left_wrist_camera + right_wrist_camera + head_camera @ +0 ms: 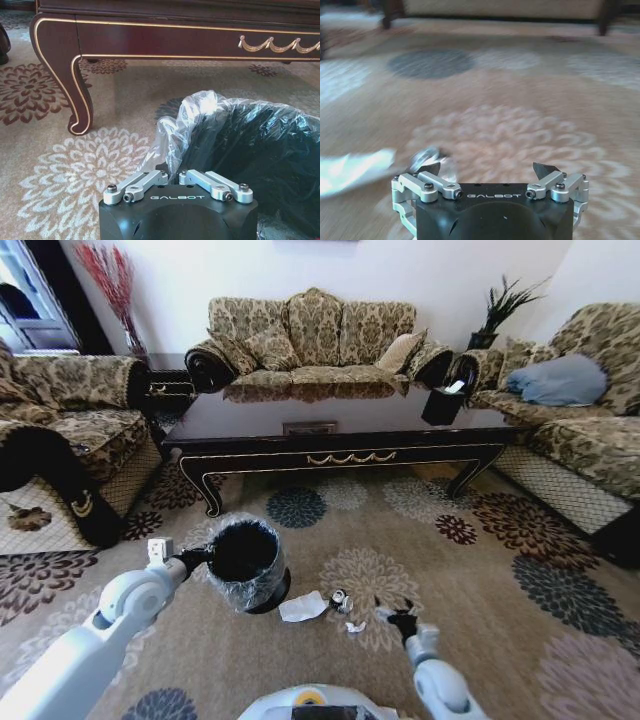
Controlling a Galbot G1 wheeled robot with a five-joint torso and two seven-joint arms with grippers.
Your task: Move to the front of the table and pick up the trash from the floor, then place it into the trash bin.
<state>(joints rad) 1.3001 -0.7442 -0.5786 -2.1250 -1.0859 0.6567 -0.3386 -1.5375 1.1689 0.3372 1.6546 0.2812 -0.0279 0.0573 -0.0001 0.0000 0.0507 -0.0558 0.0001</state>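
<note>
Gripping the rim of the trash bin (246, 562), the left gripper (197, 558) has its fingers pressed together on the crinkled clear bag at the bin's near-left edge; the left wrist view shows the linkages drawn inward against the plastic (172, 145). Bin hangs above the floor (470, 570) in front of the table (340, 445), near the table's front-left leg (75, 95). Trash lies just right of the bin: white paper scrap (302, 607) nearest the bin, crushed silvery can (340, 599) just beyond it, tiny white bit (355, 626) close by. Right gripper (397, 613) hangs low over the carpet, right of the can, fingers spread wide and holding nothing. Right wrist view: can (425, 159) sits just ahead of one black fingertip (434, 167), paper scrap (352, 170) farther off to that side. Contact between fingertip and can cannot be told.
</note>
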